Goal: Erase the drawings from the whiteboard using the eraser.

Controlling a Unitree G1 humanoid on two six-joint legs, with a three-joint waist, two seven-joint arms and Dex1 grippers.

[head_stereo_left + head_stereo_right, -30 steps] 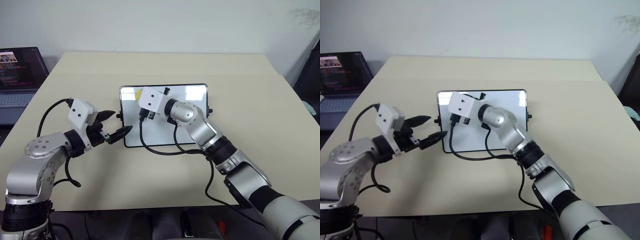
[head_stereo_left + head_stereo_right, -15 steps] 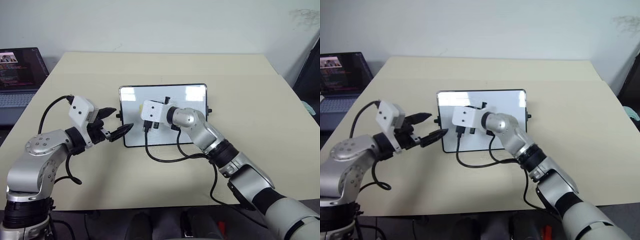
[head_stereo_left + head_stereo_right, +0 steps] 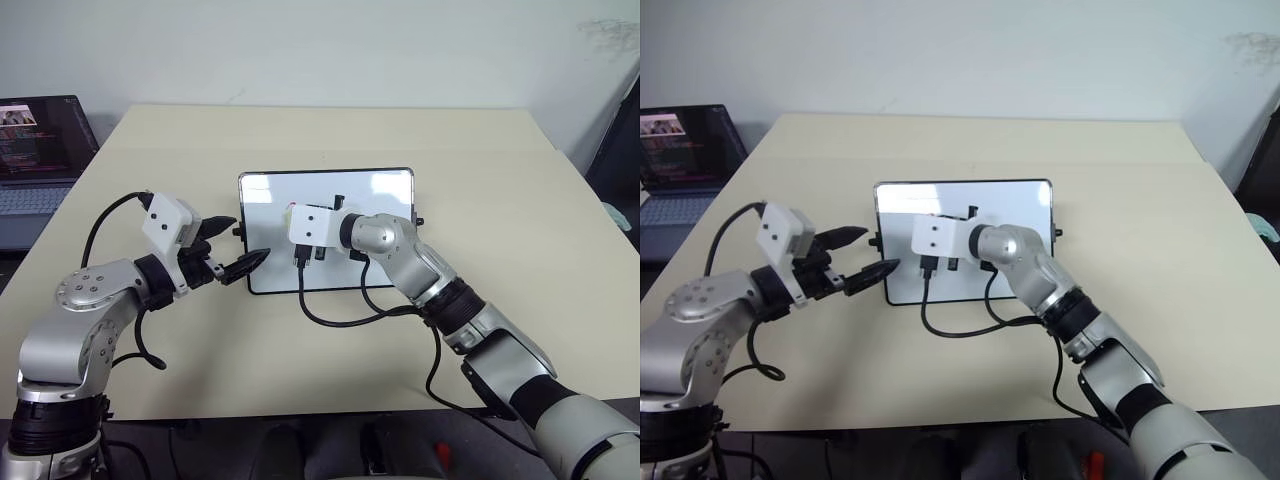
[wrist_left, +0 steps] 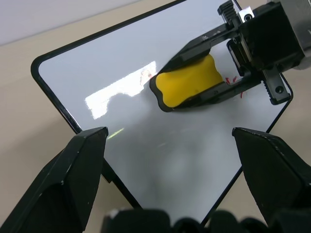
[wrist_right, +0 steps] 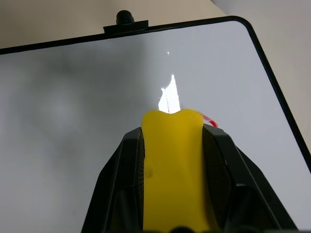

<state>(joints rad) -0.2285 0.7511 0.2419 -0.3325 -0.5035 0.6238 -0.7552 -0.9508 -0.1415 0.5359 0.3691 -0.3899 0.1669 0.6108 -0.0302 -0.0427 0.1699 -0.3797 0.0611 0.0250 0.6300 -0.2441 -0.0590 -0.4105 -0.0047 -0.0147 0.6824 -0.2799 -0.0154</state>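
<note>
Beige tabletop [image 3: 330,130] beneath glossy black-framed whiteboard [image 3: 380,185]; right gripper [image 4: 192,85] clamped on yellow block eraser [image 4: 187,82], pressing beside red marker drawings [image 4: 234,80] for wiping; left gripper [image 3: 230,250] gaping, empty.

Glossy white whiteboard [image 4: 160,160] with glare, matt yellow foam-like eraser [image 4: 187,82], matt beige table [image 3: 300,340], black plastic-looking fingers [image 4: 73,165]

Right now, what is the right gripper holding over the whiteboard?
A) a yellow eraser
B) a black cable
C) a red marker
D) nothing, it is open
A: the right gripper is shut on the yellow eraser, its two black fingers squeezing the block from both sides above the whiteboard, near some red marks.
</note>
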